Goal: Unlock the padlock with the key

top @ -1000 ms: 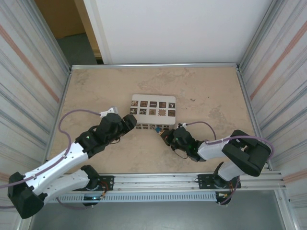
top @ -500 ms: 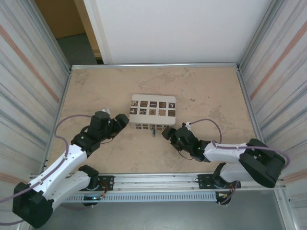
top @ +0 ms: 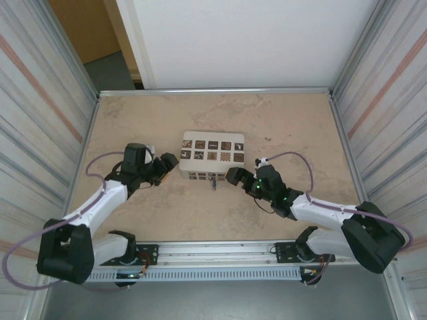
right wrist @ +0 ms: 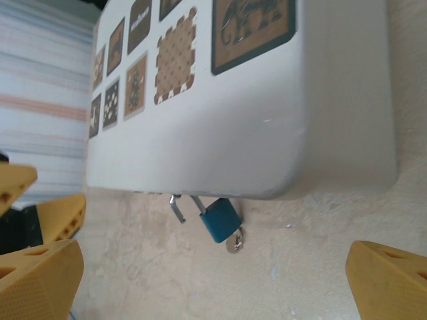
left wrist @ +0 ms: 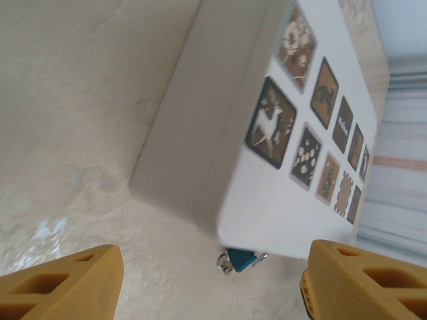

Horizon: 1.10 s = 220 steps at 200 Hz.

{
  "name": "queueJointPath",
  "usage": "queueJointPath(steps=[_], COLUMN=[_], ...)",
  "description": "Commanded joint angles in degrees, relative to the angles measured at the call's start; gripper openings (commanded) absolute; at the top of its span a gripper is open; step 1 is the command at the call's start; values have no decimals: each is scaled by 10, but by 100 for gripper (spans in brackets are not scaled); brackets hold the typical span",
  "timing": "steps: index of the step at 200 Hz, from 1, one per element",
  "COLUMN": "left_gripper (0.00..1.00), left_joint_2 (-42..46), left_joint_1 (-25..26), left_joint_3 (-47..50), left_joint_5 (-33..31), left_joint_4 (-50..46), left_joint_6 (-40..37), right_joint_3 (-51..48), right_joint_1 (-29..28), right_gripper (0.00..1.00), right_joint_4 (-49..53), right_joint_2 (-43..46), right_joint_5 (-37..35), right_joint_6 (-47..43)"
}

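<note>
Beige mottled table point(top: 287, 127) sits between ribbed side walls, with a white wall beyond its far edge. Both arms are bolted at the near edge and reach inward toward the middle. The left gripper point(top: 163, 167) sits left of centre with its jaws spread wide and nothing between them; in its wrist view the yellow fingers point(left wrist: 63, 283) stand far apart at the bottom corners. The right gripper point(top: 233, 177) sits just right of centre, jaws even wider and empty, its fingers point(right wrist: 390, 280) apart at the bottom of the right wrist view. Between the two grippers, touched by neither, the padlock point(right wrist: 220, 219) hangs at the near side of the box point(top: 213, 150), down by the table. Its teal body tilts and its thin silver shackle point(right wrist: 197, 203) runs up to the box's lower edge. A small silver piece point(right wrist: 233, 245) at the body's bottom end may be the key, too small to tell. The box is white with brown patterned squares on top and lies flat around the table's middle.
</note>
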<state>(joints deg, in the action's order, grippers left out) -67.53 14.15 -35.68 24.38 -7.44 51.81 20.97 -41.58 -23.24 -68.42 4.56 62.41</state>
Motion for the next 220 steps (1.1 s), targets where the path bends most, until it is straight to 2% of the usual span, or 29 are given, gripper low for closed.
queueJointPath(steps=[1, 33, 55, 86, 131, 168, 220], left_gripper=[73, 71, 67, 63, 55, 55, 55], left_joint_2=[-41, -108, -141, -161, -160, -145, -110], left_joint_1=[-9, -9, -7, 23, 65, 105, 122], left_joint_3=[-50, -77, -90, -114, -107, -97, -68], left_joint_5=[37, 44, 68, 71, 53, 20, -2], left_joint_4=[17, 29, 46, 21, -3, -21, -14], left_joint_6=[-61, -73, -70, -92, -83, -68, -41], right_joint_3=[26, 45, 54, 57, 66, 79, 93], right_joint_1=[4, 11, 17, 26, 46, 76, 117], right_gripper=[99, 99, 99, 99, 99, 99, 99], right_joint_4=[-34, -36, -33, -29, -11, -3, 9], right_joint_2=[-20, -39, -46, -53, -58, -74, -89], right_joint_5=[45, 53, 57, 59, 67, 101, 128], right_joint_6=[-22, -41, -52, -68, -114, -165, -218])
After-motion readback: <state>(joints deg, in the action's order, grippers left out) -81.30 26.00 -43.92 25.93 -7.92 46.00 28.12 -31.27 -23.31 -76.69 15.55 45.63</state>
